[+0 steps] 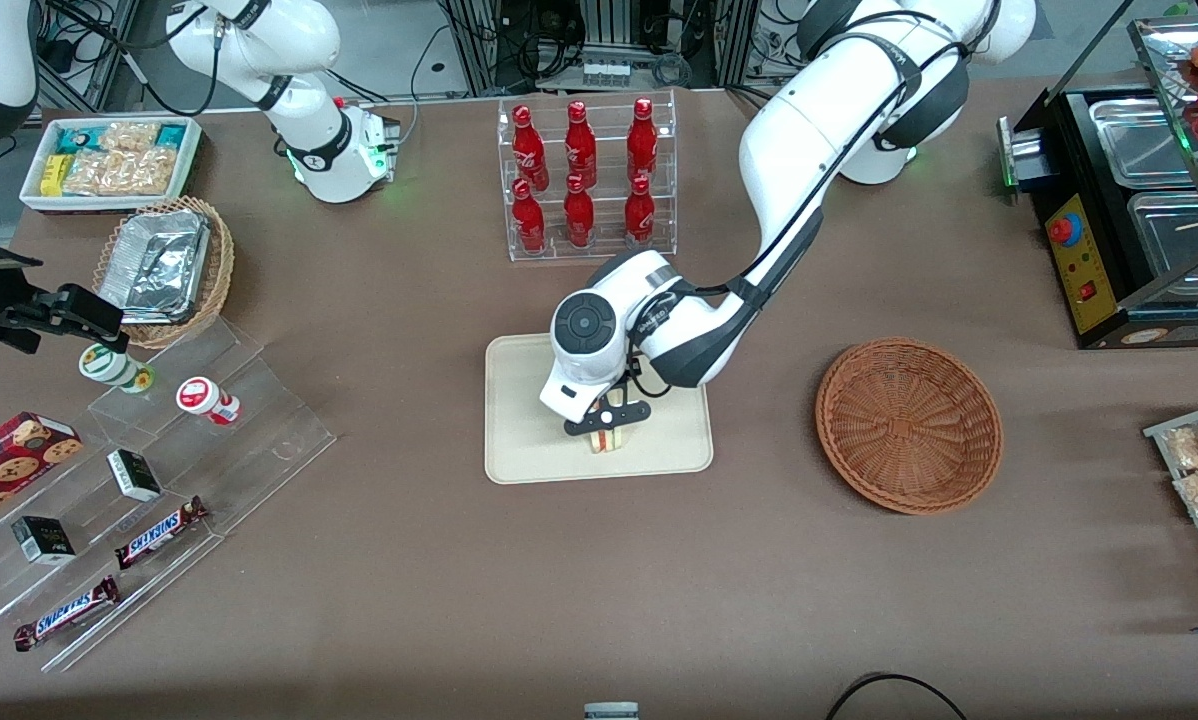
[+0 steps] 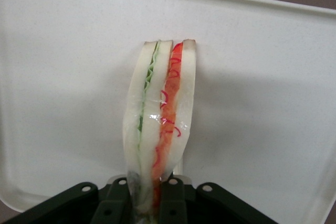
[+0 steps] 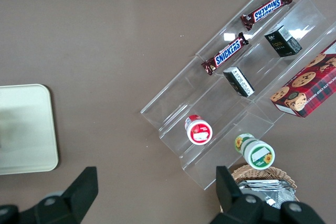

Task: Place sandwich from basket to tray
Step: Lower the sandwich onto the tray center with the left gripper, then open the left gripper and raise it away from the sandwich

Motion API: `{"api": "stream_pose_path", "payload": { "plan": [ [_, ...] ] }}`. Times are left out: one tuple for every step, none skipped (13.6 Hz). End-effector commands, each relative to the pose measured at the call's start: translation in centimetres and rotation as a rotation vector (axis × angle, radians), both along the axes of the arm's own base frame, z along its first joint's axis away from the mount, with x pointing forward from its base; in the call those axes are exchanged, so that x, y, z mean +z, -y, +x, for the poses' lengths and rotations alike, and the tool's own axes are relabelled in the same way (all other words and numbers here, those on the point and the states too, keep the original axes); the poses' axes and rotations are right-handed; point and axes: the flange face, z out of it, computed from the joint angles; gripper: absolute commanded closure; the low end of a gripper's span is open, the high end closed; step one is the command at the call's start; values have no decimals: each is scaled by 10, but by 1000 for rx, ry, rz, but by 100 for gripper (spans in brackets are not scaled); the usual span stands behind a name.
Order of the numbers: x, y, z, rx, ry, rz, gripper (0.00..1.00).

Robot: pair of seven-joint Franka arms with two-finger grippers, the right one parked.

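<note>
Cream-beige and low-rimmed, the flat rectangular tray (image 1: 529, 440) is the landmark: over its part nearer the front camera the left arm's hand (image 1: 607, 428) pinches the white-bread triangular sandwich (image 2: 160, 114) on edge, low enough for release. Beside the tray, the reddish-brown wicker basket (image 1: 909, 425) holds nothing.

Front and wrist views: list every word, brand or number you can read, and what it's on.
"SNICKERS": two candy bars on the clear stepped stand, also readable in the right wrist view.
Cookie box, small dark boxes, red bottles: print too small to read.
Sandwich, held by the gripper over the tray: no text.
</note>
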Motion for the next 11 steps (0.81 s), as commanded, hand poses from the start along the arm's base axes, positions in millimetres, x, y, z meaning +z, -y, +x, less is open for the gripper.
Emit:
{"api": "stream_pose_path", "payload": {
  "plan": [
    [3,8,2,19,33,5,16],
    [4,8,2,22,33,6,0],
    [6,8,2,25,35,6,0],
    [10,8,2,26,37,6,0],
    [16,7,3,27,40,7,0],
    [29,3,7,31,46,5,0],
    [40,1,8,24,49,11,0],
    [54,-3,9,18,51,20,0],
    [64,-7,10,7,50,24,0],
    [82,-10,10,-3,53,29,0],
    [94,-15,9,-11,47,38,0]
  ]
}}
